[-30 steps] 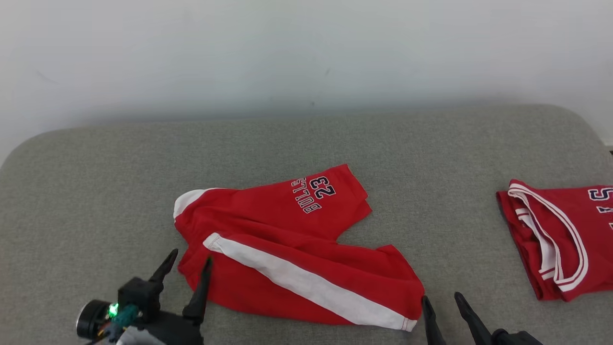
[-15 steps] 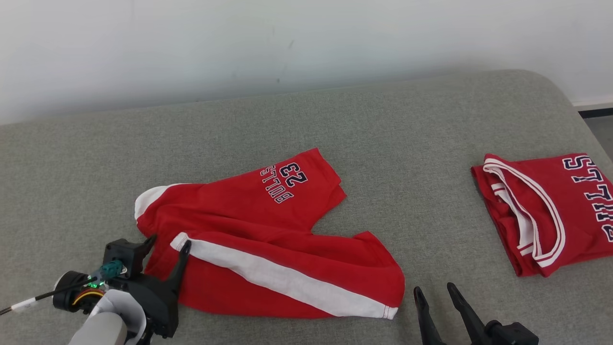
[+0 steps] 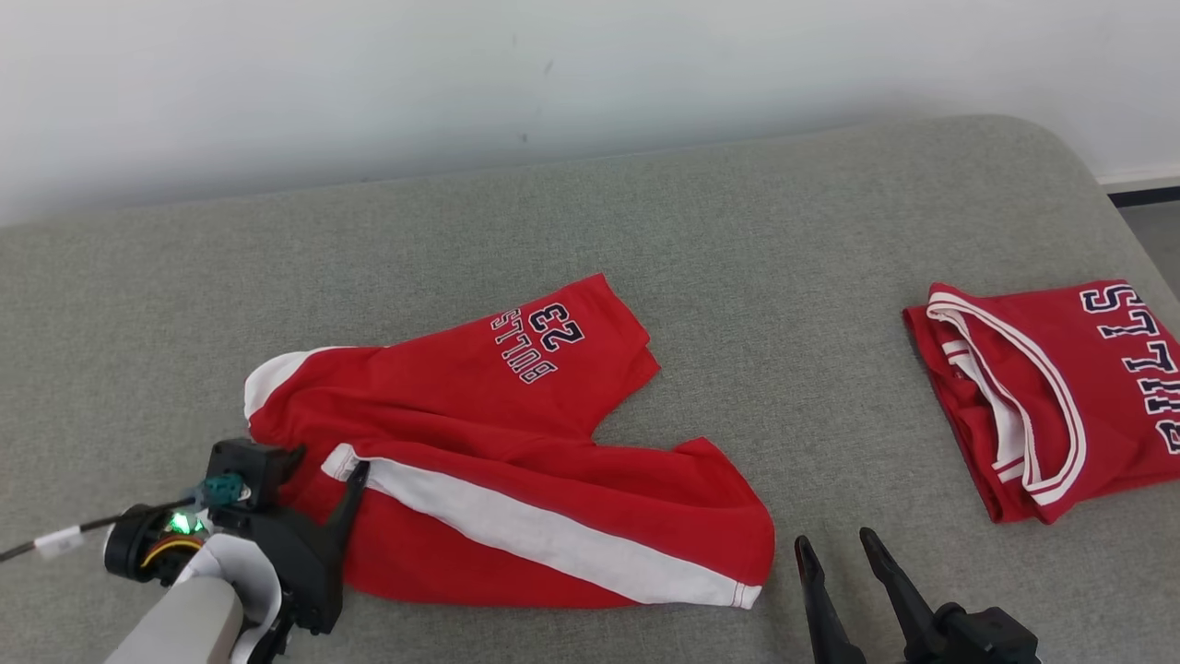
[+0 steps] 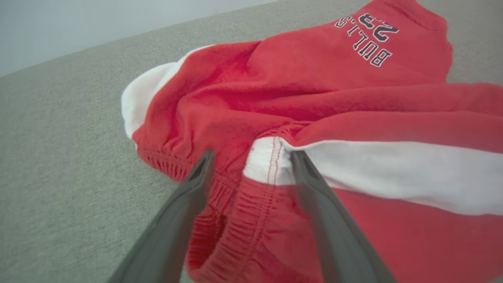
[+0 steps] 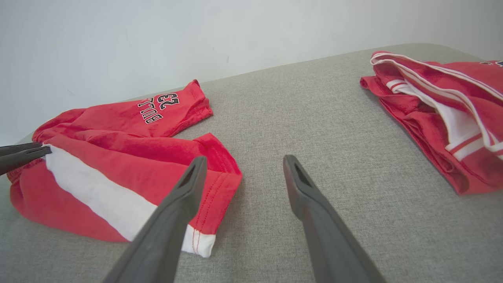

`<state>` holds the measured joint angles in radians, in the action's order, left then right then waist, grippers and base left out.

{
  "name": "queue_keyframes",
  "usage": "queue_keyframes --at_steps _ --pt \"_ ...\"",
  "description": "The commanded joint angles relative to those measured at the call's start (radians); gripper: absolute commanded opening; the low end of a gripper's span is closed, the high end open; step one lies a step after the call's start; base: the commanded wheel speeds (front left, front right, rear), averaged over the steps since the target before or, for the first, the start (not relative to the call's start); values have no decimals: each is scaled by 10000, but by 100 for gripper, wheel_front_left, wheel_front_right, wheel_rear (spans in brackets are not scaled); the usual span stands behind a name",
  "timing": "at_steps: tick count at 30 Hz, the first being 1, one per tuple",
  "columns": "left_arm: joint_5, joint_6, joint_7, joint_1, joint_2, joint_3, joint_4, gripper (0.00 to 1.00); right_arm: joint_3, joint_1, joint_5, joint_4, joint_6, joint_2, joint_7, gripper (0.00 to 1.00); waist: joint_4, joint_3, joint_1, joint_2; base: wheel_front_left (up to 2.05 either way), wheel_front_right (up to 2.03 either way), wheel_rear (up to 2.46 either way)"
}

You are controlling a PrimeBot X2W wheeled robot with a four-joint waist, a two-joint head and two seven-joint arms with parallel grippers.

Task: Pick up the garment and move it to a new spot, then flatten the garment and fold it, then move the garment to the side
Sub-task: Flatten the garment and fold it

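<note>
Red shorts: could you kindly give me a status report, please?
Left gripper open, astride the waistband. Right gripper open, beside the leg hem. Red shorts crumpled, unfolded. Folded jersey well clear, rightward.

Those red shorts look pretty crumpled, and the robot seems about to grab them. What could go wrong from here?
1. The open left jaws straddle the bunched waistband of the red shorts; they might pinch only one layer, so the shorts lift twisted.
2. The open right jaws sit over bare grey cushion beside the leg hem; closing there would likely miss the cloth.
3. A folded red jersey lies to the right; dragging the shorts that way could muss it.
</note>
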<state>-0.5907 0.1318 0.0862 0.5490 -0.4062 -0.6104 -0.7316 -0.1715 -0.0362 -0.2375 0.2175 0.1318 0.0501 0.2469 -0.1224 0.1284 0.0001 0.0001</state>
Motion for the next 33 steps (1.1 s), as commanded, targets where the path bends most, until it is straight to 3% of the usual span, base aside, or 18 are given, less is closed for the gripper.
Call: queue_keyframes --at_steps 1,3,5,6,8,12,14,16,24,33 --pt "-87 -24 -113 185 -33 -123 -115 100 2 121 0 12 -24 2 55 100 -22 27 -1 -1 0 0 0" --pt "-233 -24 -301 312 -54 -269 -222 100 15 132 -10 14 -24 2 68 100 -50 48 -1 -1 0 0 0" --pt "-353 -24 -415 458 -103 -433 -261 80 39 125 -23 12 -24 2 80 100 -74 62 -1 -1 0 0 0" --pt "-447 -24 -481 505 -120 -497 -290 53 46 125 -28 13 -24 2 87 100 -81 66 -1 -1 0 0 0" --pt "-582 -24 -602 551 -153 -634 -318 47 57 139 -36 20 -24 2 99 100 -85 70 -1 -1 0 0 0" --pt "-730 -24 -527 658 -223 -841 -253 45 108 122 -61 33 -24 2 102 100 -64 53 -1 -1 0 0 0" --pt "-831 -24 -563 655 -233 -941 -235 32 136 98 -59 36 -24 2 108 100 -35 37 -1 -1 0 0 0" --pt "-918 -24 -566 630 -264 -1024 -252 0 130 109 -70 47 -24 2 101 100 -15 21 -1 -1 0 0 0" --pt "-1961 -24 -281 355 -235 -806 12 0 -75 172 164 -115 -24 2 15 100 59 62 -1 -1 0 0 0" --pt "-2632 -24 -505 364 -821 -830 474 0 -694 -129 90 -408 -24 3 -1120 100 -39 260 -1 -1 0 0 0"
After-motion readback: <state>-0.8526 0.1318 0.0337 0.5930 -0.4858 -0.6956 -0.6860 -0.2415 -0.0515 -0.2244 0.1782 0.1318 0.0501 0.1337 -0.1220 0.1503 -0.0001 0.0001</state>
